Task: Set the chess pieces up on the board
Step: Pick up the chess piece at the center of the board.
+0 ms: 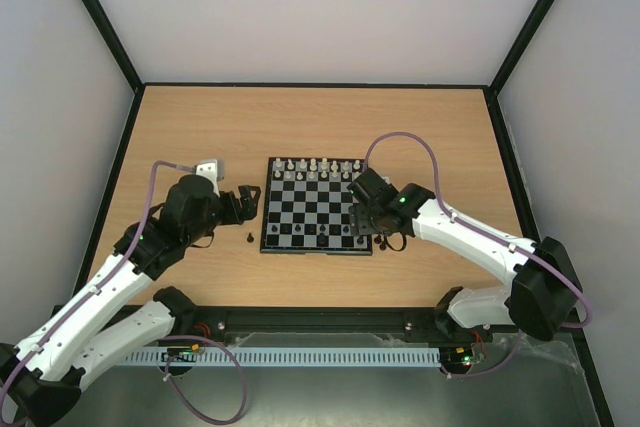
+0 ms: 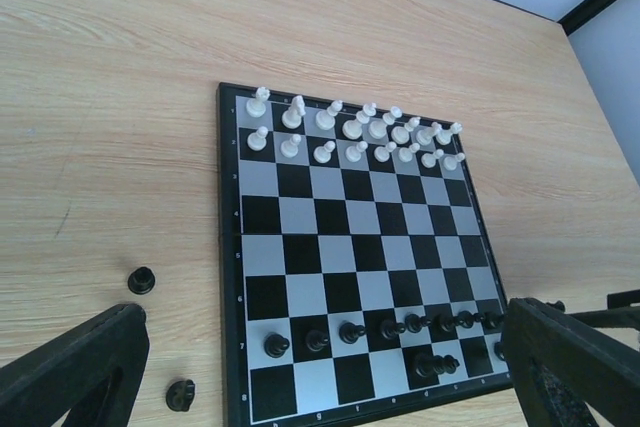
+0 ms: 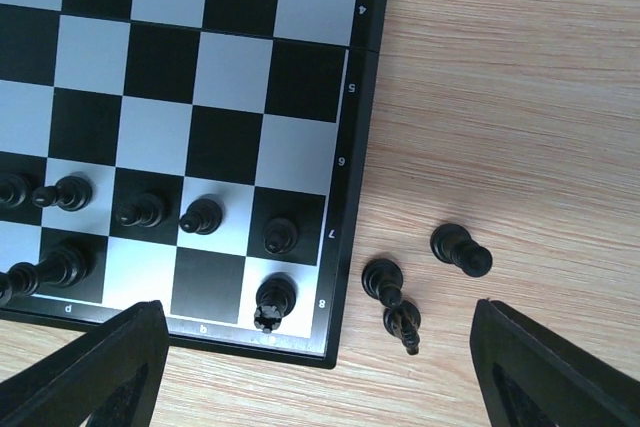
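Since the right jaws stand wide apart with nothing held, we judge them poised to take one of the loose black pieces [image 3: 403, 325], three as far as we can tell, lying on the counter [image 3: 520, 97] between their tips. The board [image 3: 230, 77] lies ahead and toward the left tip. A black piece [image 3: 275, 302] occupies its corner square, with black pawns [image 3: 200, 215] ranked one row beyond. The left jaws are likewise open and empty, aimed across the board from its other side. Two stray black pieces [image 2: 141, 280] sit on the counter just inside their left tip. Several black back-row squares are vacant, which in our judgement accounts for the strays. Farthest from both jaws, the white pieces [image 2: 355, 132] fill two full rows, evidently finished.
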`<state>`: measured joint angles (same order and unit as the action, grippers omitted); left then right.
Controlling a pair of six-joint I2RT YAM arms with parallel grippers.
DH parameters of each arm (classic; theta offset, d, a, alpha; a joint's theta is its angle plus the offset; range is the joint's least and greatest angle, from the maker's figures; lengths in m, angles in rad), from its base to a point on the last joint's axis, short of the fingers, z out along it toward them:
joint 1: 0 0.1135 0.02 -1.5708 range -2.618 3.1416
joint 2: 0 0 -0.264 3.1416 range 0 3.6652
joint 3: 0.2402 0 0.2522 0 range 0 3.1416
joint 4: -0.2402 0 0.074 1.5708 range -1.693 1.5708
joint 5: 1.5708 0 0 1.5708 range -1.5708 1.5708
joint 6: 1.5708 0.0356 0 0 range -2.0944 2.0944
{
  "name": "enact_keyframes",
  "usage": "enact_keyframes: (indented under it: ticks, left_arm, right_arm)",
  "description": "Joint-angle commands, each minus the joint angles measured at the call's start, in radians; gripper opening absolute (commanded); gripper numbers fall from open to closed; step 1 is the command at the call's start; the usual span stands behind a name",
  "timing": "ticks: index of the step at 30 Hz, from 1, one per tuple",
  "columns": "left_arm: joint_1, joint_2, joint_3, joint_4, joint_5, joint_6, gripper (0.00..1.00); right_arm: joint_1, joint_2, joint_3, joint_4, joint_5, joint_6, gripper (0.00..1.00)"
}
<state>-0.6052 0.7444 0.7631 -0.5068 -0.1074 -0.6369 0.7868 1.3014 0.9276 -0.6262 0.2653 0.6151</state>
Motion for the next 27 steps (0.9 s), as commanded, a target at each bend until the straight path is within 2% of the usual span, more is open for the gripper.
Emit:
enact_keyframes:
  ticks: [1,11,20,23,27]
  left_arm:
    - [0.007,0.014,-0.031,0.023,-0.041,-0.021,1.00]
    - [0.026,0.158,-0.096,0.035,-0.155,-0.086,0.99]
    - [0.077,0.353,-0.082,0.034,-0.148,-0.089,0.99]
    - [0.092,0.430,-0.044,0.022,-0.127,-0.057,0.91]
    - [0.112,0.512,-0.011,0.018,-0.092,-0.024,0.76]
  right_arm:
    - [-0.005,0.004,0.025,0.002,-0.017,-0.026,0.84]
    - [-0.005,-0.032,0.013,0.002,-0.057,-0.045,0.84]
    - [-0.005,-0.047,-0.005,0.039,-0.127,-0.110,0.84]
    - [-0.005,-0.058,-0.017,0.059,-0.159,-0.118,0.84]
    - [-0.005,-0.090,-0.024,0.067,-0.186,-0.124,0.83]
